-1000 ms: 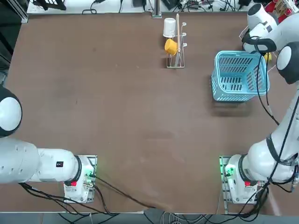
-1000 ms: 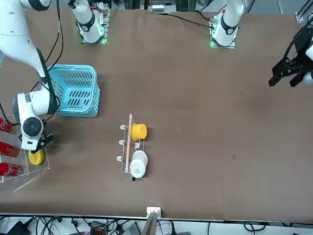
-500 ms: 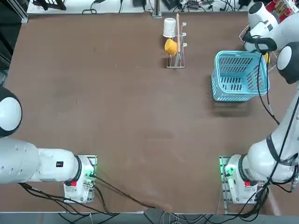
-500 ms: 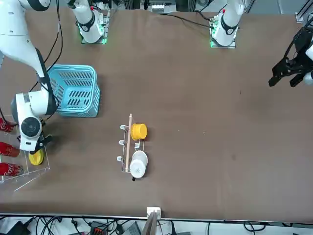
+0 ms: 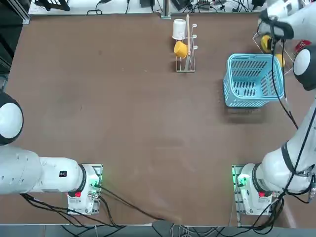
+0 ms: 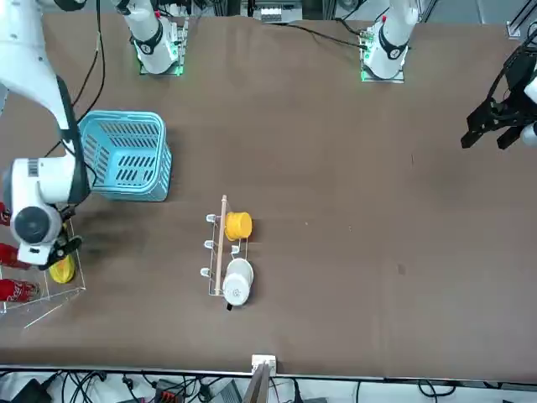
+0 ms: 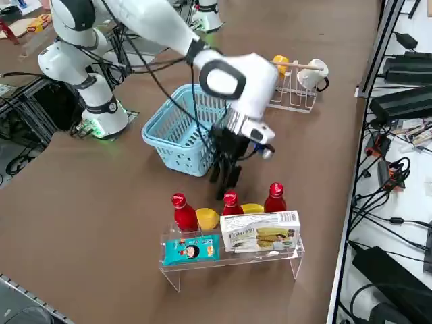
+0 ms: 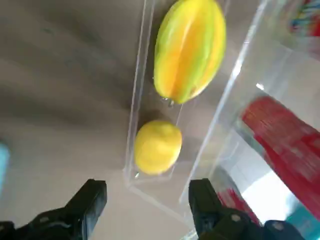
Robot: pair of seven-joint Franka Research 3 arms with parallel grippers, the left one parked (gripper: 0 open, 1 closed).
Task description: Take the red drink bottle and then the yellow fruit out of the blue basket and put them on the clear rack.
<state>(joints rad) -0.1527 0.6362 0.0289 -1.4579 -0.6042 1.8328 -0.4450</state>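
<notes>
Right gripper [image 8: 145, 200], fingers spread and empty, suspended above the near edge of the clear rack [image 7: 233, 260], between it and the blue basket [image 7: 181, 135]. The yellow fruit [image 8: 157, 146] lies on the rack's shelf beside a larger yellow-green fruit [image 8: 189, 49]. Three red bottles stand on the rack; which is the red drink bottle [image 7: 231, 203] of the task is uncertain, probably the middle one. The basket's interior appears empty, though partly hidden

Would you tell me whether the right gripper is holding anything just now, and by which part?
Nothing is held. The right gripper is open and empty above the clear rack, where the yellow fruit lies.
</notes>
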